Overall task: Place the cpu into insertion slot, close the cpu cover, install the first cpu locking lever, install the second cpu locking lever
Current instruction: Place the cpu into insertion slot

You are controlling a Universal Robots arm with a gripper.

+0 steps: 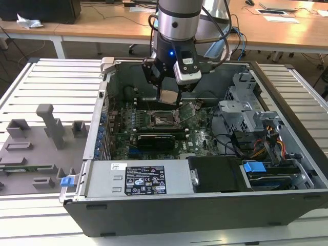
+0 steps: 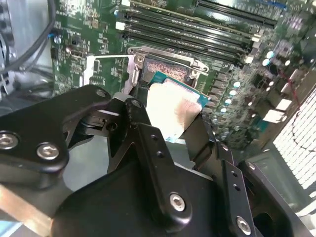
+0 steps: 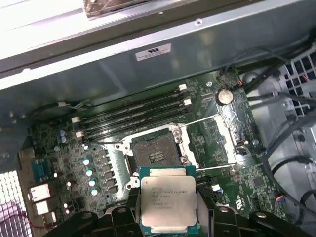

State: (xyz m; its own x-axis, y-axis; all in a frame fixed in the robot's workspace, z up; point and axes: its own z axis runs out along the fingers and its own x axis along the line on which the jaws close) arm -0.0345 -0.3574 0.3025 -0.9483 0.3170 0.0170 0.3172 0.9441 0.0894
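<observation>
My gripper (image 1: pixel 168 96) hangs inside the open computer case, shut on the cpu (image 1: pixel 168 97), whose tan underside faces the exterior camera. In the first wrist view the cpu (image 3: pixel 168 200) shows its silver-grey top, held by its two side edges between black fingers (image 3: pixel 213 217). The insertion slot (image 3: pixel 157 153) lies open and bare, dark pins showing inside a silver surround. The cpu hovers above the board, just beside the slot (image 1: pixel 163 118). The cpu cover (image 2: pixel 108 58) is swung open away from the slot. Two thin wire levers (image 3: pixel 202 120) stick out unlatched.
Long black memory slots (image 3: pixel 133 116) run beside the socket. A dark expansion card (image 1: pixel 156 139) lies in front of it. A silver drive cage (image 1: pixel 246 110), loose cables (image 1: pixel 256 143) and a black unit (image 1: pixel 215 173) fill the exterior view's right. A grey fixture tray (image 1: pixel 36 148) sits outside the case at left.
</observation>
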